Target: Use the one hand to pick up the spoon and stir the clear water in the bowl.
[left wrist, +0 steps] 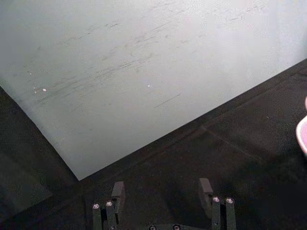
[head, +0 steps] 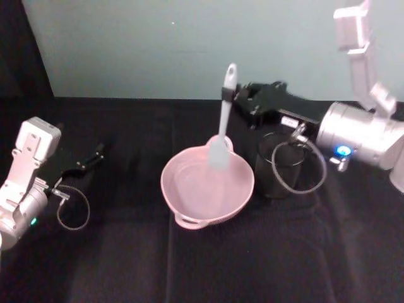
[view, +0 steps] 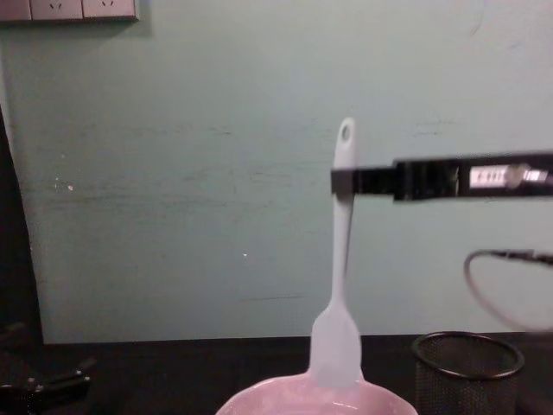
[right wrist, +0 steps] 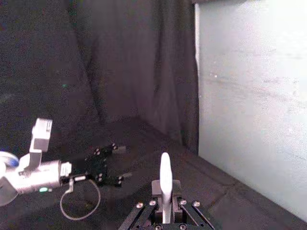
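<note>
Right end effector (head: 229,95) clenched on the spoon (head: 222,129) high on its handle, just below the hole; spoon upright, blade hanging over the far side of the pink bowl (head: 189,221), tip about at rim level; mesh cup (head: 278,170) just right of the bowl; left end effector (head: 88,159) parked far left on the counter (head: 126,265), fingers apart.

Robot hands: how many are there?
2. The right gripper holds the spoon upright at the pink bowl; the left gripper is low at the left of the table.

right claw (head: 228,95) grips spoon (head: 221,129) | blade over bowl (head: 169,189) | left claw (head: 95,156) rests far left
</note>
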You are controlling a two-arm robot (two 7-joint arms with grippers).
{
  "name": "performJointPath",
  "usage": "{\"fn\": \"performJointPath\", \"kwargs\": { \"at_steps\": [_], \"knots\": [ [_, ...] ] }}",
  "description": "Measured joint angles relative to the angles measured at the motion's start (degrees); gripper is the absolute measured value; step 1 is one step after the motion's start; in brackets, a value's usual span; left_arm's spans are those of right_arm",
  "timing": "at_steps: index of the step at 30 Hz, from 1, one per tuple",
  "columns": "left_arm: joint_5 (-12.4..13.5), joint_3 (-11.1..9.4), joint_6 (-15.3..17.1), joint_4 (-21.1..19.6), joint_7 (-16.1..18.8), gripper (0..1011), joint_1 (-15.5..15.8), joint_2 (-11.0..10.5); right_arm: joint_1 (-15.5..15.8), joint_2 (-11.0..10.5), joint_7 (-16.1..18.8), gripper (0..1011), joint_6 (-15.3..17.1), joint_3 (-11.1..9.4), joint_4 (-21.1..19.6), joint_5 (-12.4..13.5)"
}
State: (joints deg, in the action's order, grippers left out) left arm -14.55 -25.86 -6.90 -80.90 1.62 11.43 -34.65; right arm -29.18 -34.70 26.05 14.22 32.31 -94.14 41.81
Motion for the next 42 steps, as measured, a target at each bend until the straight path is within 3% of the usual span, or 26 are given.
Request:
{"fn": "performJointPath", "kwargs": {
  "at_steps": [9,19,28,35,42],
  "knots": [
    [0.00,0.00,0.00,0.00,0.00,1011,0.00,0.00,2.65,1.39,0.55,111,-5.02,2.09,2.69,-5.74],
    [0.00,0.00,0.00,0.00,0.00,1011,0.00,0.00,4.11,3.58,1.58,111,-6.14,3.28,5.02,-7.80],
    [0.00,0.00,0.00,0.00,0.00,1011,0.00,0.00,3.98,8.93,1.84,111,-7.99,3.92,8.77,-9.37],
    [0.00,0.00,0.00,0.00,0.00,1011,0.00,0.00,3.05,12.98,-1.06,111,-12.73,3.37,13.41,-12.86],
    [0.00,0.00,0.00,0.00,0.00,1011,0.00,0.00,2.16,15.03,-5.32,111,-16.72,1.64,17.34,-16.84]
  ]
}}
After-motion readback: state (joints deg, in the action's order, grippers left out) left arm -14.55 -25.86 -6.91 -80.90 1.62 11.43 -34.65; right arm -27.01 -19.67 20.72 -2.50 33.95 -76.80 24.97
